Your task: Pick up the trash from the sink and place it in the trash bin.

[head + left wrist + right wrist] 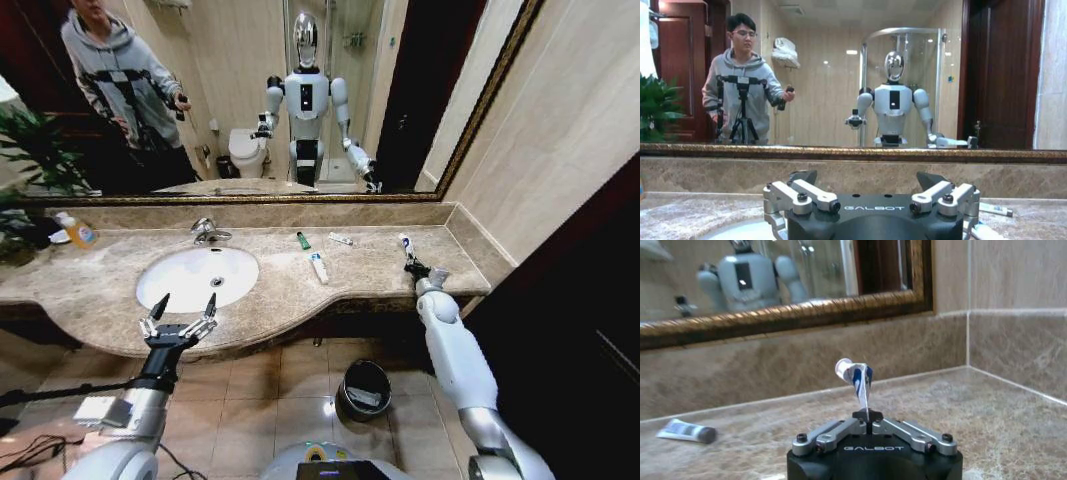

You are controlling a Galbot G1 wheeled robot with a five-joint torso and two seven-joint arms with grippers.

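A blue-and-white tube (855, 376) is pinched by its flat end between the pressed-together fingers of the right gripper (867, 416), so that it stands clear of the counter (370, 268) for carrying. The bin (364, 389) is seen on the floor below. The left gripper (180, 318) is held with fingers spread at the basin (165, 283) front edge. Three more items (318, 266) are left lying on the counter.
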